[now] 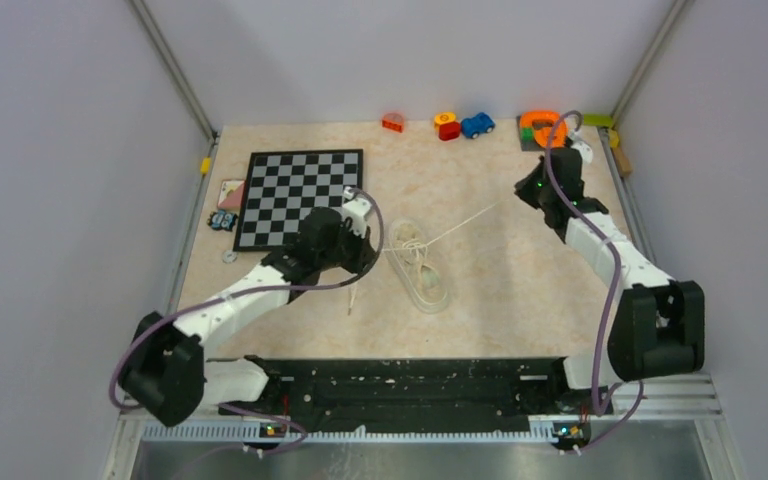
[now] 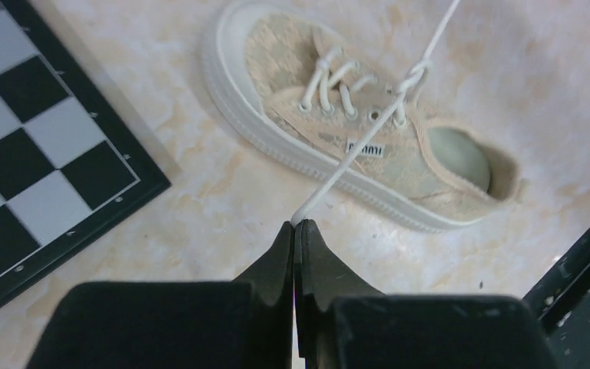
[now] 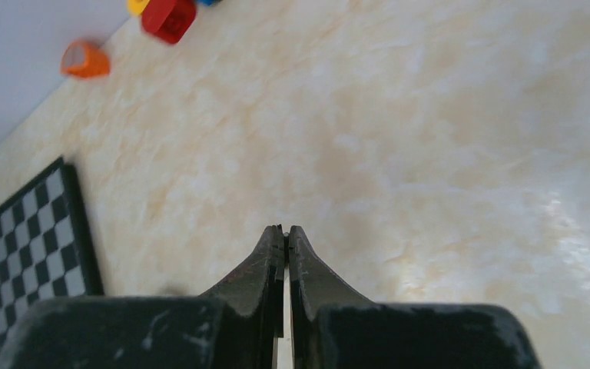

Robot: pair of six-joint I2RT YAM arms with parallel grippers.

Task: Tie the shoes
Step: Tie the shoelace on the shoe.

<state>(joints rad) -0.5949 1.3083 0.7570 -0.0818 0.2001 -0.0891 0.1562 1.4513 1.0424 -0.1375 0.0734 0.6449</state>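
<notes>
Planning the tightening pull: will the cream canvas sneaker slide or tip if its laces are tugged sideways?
Likely slides: the cream canvas sneaker sits unanchored on the smooth table. Tipping seems unlikely on its wide flat sole. Probably light, being thin canvas.

A robot lab cell: blank partition walls [image 1: 60,150], aluminium mounting rail [image 1: 380,432].

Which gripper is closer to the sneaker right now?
Left. The left gripper sits right beside the sneaker, toward the chessboard, shut on one lace. The right gripper is well off toward the far right corner, holding the other lace taut.
</notes>
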